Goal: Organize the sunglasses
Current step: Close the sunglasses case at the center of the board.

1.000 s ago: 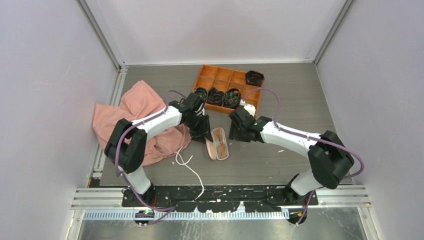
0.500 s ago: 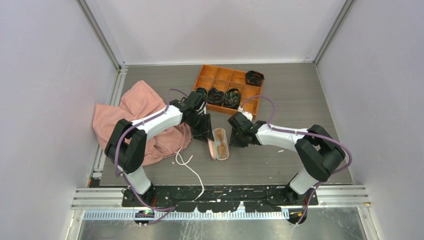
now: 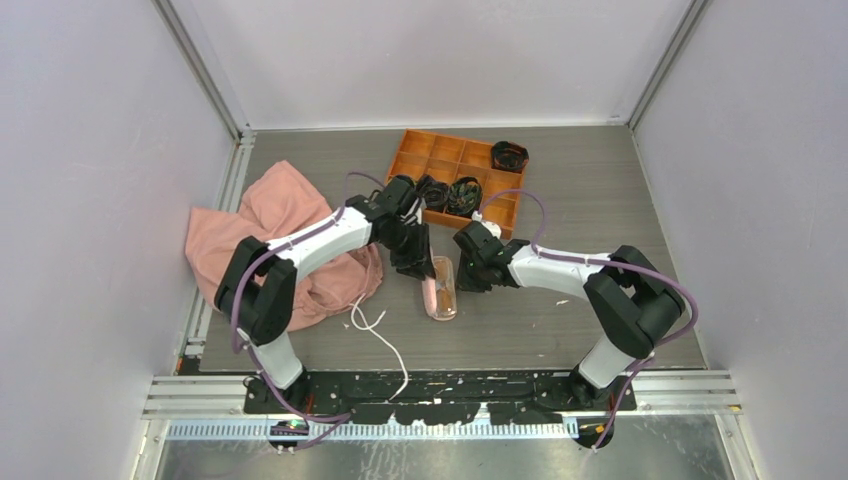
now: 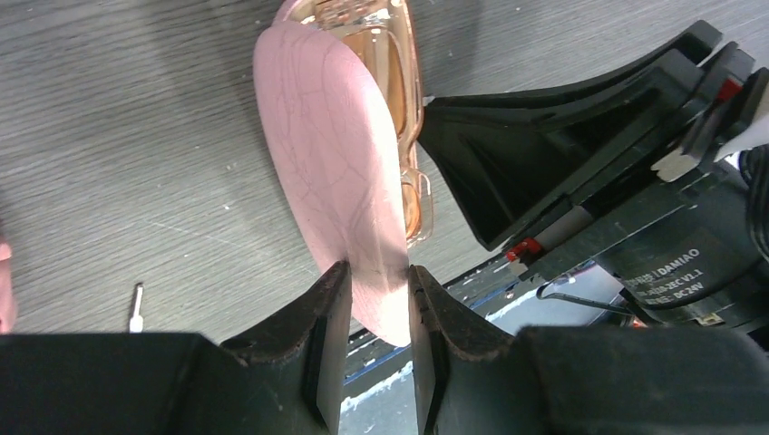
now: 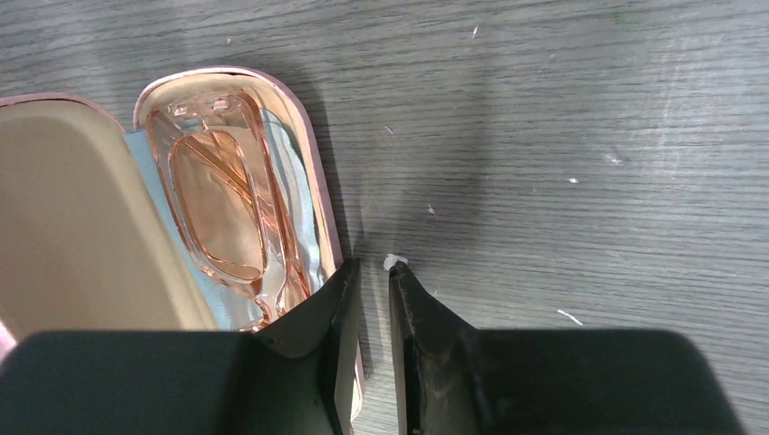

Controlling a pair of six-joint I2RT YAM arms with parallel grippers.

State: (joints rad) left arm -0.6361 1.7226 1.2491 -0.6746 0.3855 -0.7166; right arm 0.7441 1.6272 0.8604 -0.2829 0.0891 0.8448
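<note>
The pink case (image 3: 441, 297) lies half open mid-table. The sunglasses (image 5: 222, 199) with orange lenses rest inside it on a light blue cloth (image 5: 295, 204). My left gripper (image 4: 372, 281) is shut on the far end of the raised lid (image 4: 335, 163), and the sunglasses (image 4: 405, 82) show beyond the lid's edge. In the top view the left gripper (image 3: 418, 262) stands at the case's far end. My right gripper (image 5: 373, 267) stands at the case's right side (image 5: 313, 149), jaws almost together: both fingers over the table. The lid (image 5: 73, 227) shows its beige lining.
An orange divided tray (image 3: 420, 140) holding coiled cables sits at the back, with a black coil (image 3: 509, 155) in its back right corner. A pink garment (image 3: 290, 240) is heaped on the left under the left arm. A white cord (image 3: 385, 335) trails toward the near edge.
The left gripper has swung the raised lid further toward the case body. The right gripper moved down and left, beside the case, and its jaws narrowed.
</note>
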